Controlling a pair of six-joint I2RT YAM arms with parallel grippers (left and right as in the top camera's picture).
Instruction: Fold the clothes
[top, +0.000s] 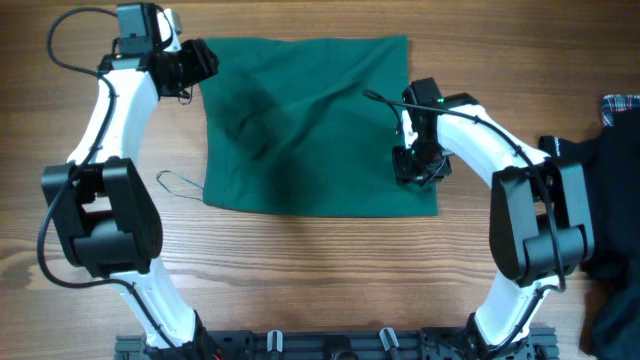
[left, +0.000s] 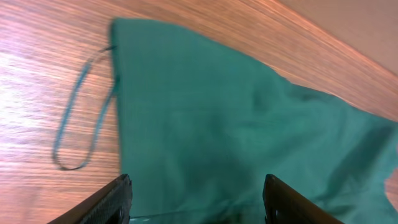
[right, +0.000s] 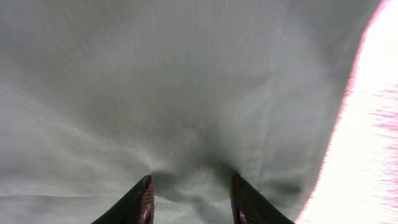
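Note:
The dark green garment (top: 310, 125) lies spread nearly flat on the wooden table, with soft wrinkles across its middle. A thin cord loop (top: 175, 183) trails off its lower left edge and also shows in the left wrist view (left: 81, 118). My left gripper (top: 200, 62) is open over the garment's (left: 236, 124) far left corner, jaws (left: 196, 180) wide apart and holding nothing. My right gripper (top: 415, 170) is down on the garment near its right edge. Its jaws (right: 191, 180) stand apart, with fabric (right: 186, 93) puckered up between them.
A black garment (top: 610, 200) is heaped at the table's right edge, with a blue-red plaid cloth (top: 620, 108) behind it. Bare wooden tabletop (top: 300, 280) lies in front of the green garment and to its left.

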